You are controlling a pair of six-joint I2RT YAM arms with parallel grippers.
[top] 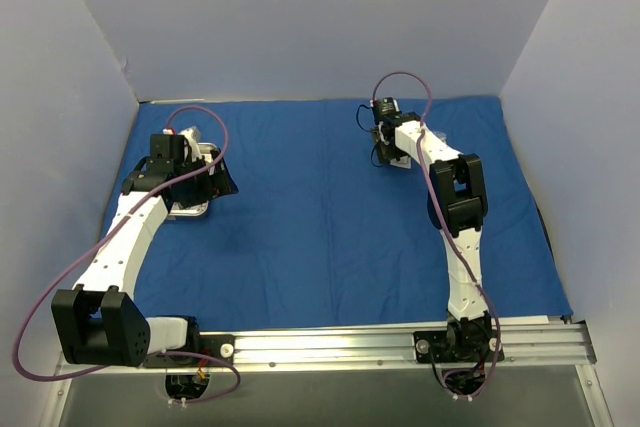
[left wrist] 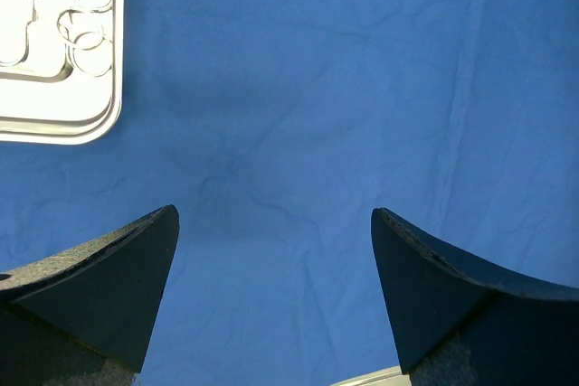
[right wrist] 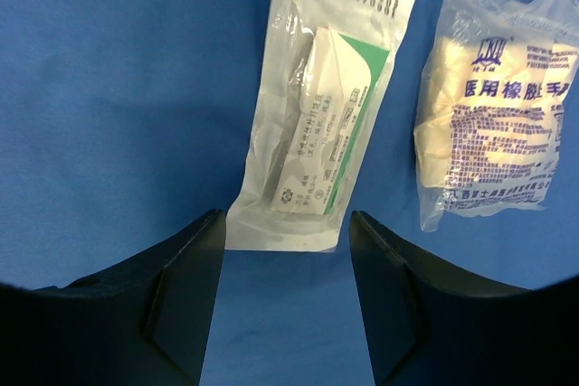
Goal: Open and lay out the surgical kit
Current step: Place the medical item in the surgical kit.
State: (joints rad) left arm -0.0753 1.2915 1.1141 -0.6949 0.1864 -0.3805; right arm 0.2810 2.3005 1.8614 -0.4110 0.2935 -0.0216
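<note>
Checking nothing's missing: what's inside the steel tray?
Ring handles of silver clamps lie inside the steel tray. The rest is out of frame there and hidden under the left arm from above.

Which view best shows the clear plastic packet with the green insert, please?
The right wrist view: the clear plastic packet lies close and unobstructed on the blue cloth. The right arm hides it from the top external view; the left wrist view lacks it.

Royal-blue cloth wrap (top: 330,237) spread flat, faintly creased, across middle of top view. Left wrist view, upper left: steel tray (left wrist: 54,128) on cloth, with ring-handled clamps (left wrist: 81,6) inside. Right wrist view, top – long packet (right wrist: 321,106) with green-edged insert; right of it, apart, crumpled packet (right wrist: 493,106) with blue print.
</note>
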